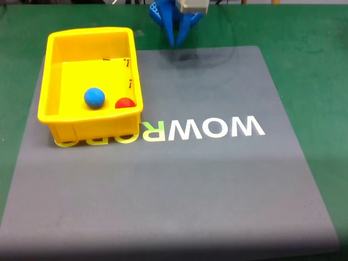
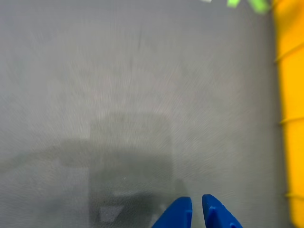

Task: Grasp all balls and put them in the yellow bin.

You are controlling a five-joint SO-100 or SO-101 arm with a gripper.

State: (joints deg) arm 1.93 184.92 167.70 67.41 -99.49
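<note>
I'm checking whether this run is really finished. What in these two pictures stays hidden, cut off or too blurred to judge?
- Red ball, fixed view: its lower part is hidden by the yellow bin's near wall.
- Arm, fixed view: cut off by the top edge; the gripper shows just its blue tips.
- Mat lettering, fixed view: its left end is covered by the bin.
- Wrist view: blurred; the bin is cut by the right edge, so its inside is unseen. The gripper tips nearly touch.

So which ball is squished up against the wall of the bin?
The red ball, against the yellow bin's near-right wall. The blue ball sits farther out on the floor.
</note>
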